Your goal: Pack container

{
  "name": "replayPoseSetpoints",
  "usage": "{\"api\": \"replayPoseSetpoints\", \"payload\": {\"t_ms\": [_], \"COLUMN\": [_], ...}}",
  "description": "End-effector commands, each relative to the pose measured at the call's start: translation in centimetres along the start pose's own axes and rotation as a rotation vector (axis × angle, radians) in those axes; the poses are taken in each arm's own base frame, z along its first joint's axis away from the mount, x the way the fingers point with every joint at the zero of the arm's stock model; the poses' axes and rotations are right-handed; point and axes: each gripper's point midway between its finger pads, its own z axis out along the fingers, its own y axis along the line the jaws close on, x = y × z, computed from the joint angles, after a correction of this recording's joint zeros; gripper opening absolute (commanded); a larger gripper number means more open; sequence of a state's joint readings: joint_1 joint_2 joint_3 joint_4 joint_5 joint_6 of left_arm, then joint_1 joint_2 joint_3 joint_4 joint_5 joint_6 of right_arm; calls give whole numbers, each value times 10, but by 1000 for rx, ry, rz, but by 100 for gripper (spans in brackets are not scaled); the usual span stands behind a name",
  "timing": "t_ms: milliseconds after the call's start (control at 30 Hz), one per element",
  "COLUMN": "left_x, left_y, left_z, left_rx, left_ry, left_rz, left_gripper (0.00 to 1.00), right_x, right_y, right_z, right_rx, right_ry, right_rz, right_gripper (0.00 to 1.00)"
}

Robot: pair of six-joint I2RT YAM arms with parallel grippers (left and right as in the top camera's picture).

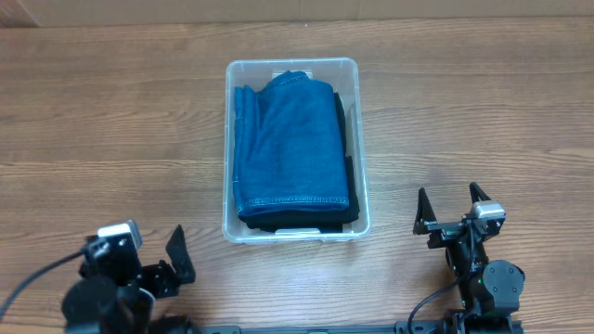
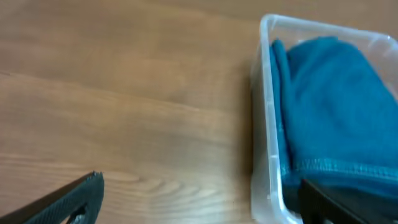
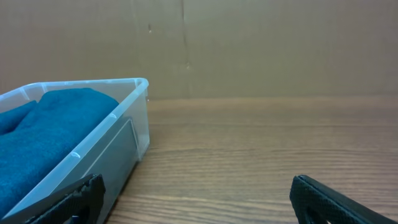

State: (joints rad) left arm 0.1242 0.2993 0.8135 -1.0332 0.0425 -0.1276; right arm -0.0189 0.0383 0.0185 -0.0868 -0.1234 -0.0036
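Note:
The clear plastic container (image 1: 290, 68) stands in the middle of the wooden table. A folded blue denim garment (image 1: 291, 144) lies inside it on top of a black garment (image 1: 348, 130). My left gripper (image 1: 176, 260) is open and empty at the front left, apart from the container. My right gripper (image 1: 453, 211) is open and empty at the front right. The left wrist view shows the container's wall (image 2: 264, 124) and the blue garment (image 2: 336, 106) to the right of the open fingers (image 2: 199, 202). The right wrist view shows the container (image 3: 127, 124) to the left of the open fingers (image 3: 196, 199).
A brown cardboard wall (image 3: 249, 43) runs along the far edge of the table. Bare wooden tabletop (image 1: 102, 121) lies on both sides of the container.

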Motion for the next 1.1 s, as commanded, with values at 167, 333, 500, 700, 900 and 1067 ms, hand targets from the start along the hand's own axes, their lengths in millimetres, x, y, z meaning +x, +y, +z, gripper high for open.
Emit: {"api": "replayPoseSetpoints", "payload": {"t_ms": [167,333,500,700,900,1067], "left_x": [-13,-18,32,35,35,35], "left_y": [1,7,15,1,0,0], "left_z": [61,82,112,113,113,113], "left_rx": [46,37,10,67,69,69], "left_ry": [-431,-624,-448,-439,-438,-438], "left_rz": [39,41,37,55,55,55], "left_gripper": [100,100,100,100,100,100], "right_x": [1,1,0,1,1,1], "right_y": [-1,-1,-1,-1,-1,-1], "right_z": [0,0,0,0,0,0], "right_rx": [5,5,5,5,5,5], "right_ry": [-4,-4,-5,-4,-4,-4], "right_rz": [-1,-1,-1,-1,-1,-1], "right_gripper": [100,100,100,100,100,100]}}
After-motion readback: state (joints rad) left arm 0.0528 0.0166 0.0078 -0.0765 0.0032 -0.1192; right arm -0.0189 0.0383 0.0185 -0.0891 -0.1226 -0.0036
